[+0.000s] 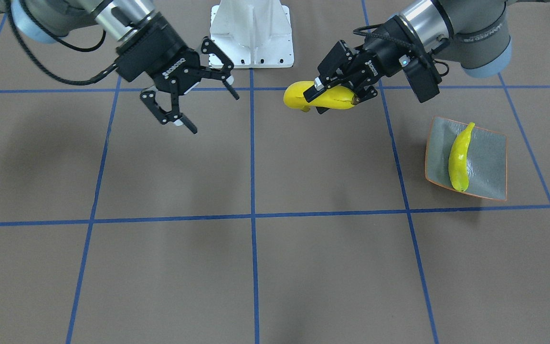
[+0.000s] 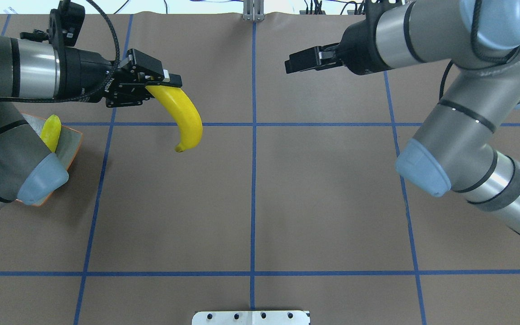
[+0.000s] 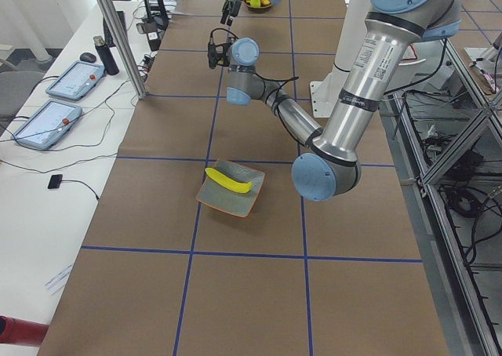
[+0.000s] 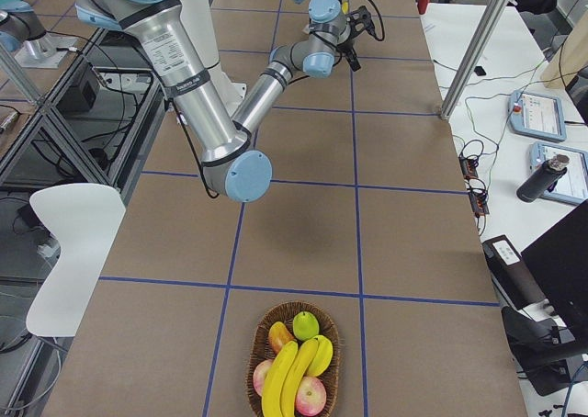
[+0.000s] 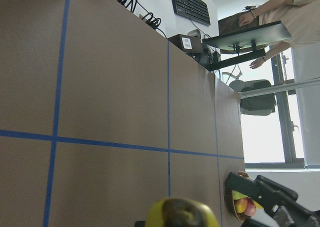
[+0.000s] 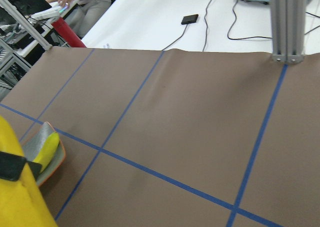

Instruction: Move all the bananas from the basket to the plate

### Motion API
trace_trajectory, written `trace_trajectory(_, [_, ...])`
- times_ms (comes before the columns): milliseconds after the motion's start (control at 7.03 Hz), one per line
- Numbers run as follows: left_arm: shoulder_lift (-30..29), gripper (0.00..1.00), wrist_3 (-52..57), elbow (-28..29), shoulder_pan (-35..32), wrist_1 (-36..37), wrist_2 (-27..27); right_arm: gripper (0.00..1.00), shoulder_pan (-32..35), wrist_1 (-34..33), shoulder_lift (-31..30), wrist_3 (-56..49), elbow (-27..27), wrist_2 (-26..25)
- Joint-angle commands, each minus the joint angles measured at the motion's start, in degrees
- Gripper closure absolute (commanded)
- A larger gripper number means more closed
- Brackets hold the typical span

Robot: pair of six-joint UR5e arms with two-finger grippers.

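While your left pincer (image 1: 322, 98) grips a glossy curved yellow banana (image 1: 296, 95), your right pincer (image 1: 213, 112) gapes empty above the brown counter (image 1: 303, 267).

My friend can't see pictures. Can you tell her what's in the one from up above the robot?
The robot's left gripper holds a yellow banana above a brown table marked with blue tape. Another banana lies on a plate at the left, partly hidden by that arm; the right gripper is empty.
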Motion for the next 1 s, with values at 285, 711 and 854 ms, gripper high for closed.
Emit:
trace_trajectory(285, [15.2,1.0,13.0,-1.6,-8.7,0.5,-7.2,0.0,12.6,-22.0,-2.8,-24.5,-1.2,6.9])
trace_trajectory(711, [22.3,1.0,29.3,-1.8,-9.9,9.7,-7.2,0.0,18.6,-24.9,-11.2,-43.4,-1.2,7.0])
trace_trajectory(854, [24.5,1.0,33.0,-1.8,-9.9,11.5,-6.9,0.0,18.9,-24.8,-12.0,-44.3,-1.2,7.0])
